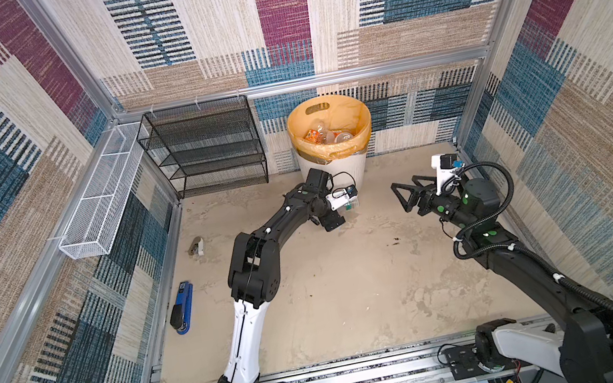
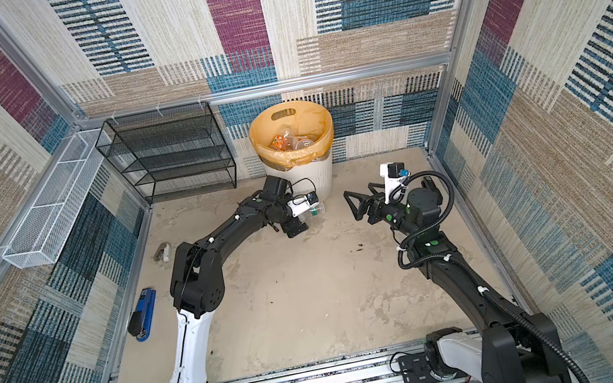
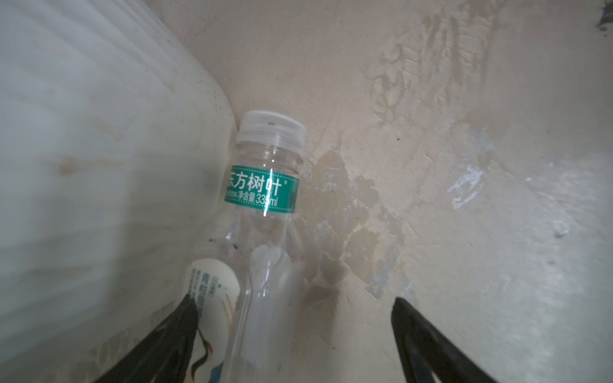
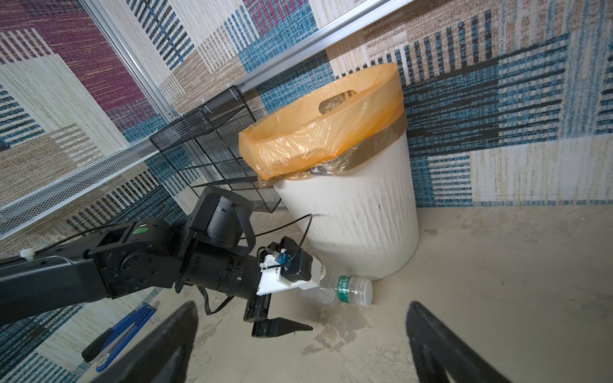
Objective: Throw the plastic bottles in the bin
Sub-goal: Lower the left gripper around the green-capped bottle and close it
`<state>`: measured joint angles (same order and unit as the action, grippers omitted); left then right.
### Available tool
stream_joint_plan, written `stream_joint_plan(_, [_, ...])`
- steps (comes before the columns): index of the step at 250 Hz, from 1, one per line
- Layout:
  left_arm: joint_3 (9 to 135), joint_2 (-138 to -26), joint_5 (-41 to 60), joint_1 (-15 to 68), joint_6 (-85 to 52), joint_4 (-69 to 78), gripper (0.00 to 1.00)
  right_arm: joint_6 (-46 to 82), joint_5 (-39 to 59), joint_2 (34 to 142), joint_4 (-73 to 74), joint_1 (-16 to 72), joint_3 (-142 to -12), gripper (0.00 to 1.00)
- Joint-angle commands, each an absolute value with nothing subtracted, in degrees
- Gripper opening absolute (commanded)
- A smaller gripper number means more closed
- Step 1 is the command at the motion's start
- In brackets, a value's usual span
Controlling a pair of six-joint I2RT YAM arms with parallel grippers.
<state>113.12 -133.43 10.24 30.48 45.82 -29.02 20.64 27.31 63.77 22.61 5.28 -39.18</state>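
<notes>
Left arm [image 1: 249, 261]: upper link rising toward 12 o'clock, forearm reaching 2 o'clock, wrist dipped low. Left gripper [image 3: 295, 301]: jaws spread wide, gripping nothing. Right arm [image 1: 519, 262]: coming in from 5 o'clock corner, raised, elbow folded. Right gripper [image 1: 402, 197]: pointing 9 o'clock, jaws spread wide, empty.

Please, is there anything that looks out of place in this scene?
Yes. A clear bottle with a green label lies on its side on the floor, against the foot of the bin, not inside. The open left hand is around it.
</notes>
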Motion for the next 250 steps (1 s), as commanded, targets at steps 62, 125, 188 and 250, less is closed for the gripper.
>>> stream_joint_plan(62, [115.7, -136.6, 7.5, 28.8, 45.2, -31.7, 0.92, 21.6, 27.3, 64.6, 25.5, 5.4, -38.3, 0.99])
stream_joint_plan(125, [107.5, -131.7, 11.1, 30.1, 44.3, -30.1, 0.85, 22.2, 27.4, 65.1, 26.5, 5.4, -38.1, 0.99])
stream_joint_plan(188, [103.6, -128.0, 12.9, 32.2, 42.3, -30.6, 0.81, 23.1, 28.2, 66.6, 27.8, 5.4, -38.6, 0.99])
stream_joint_plan(250, [108.0, -129.6, 11.4, 32.1, 37.3, -31.5, 0.90, 23.1, 28.3, 66.5, 27.9, 5.4, -38.4, 0.99])
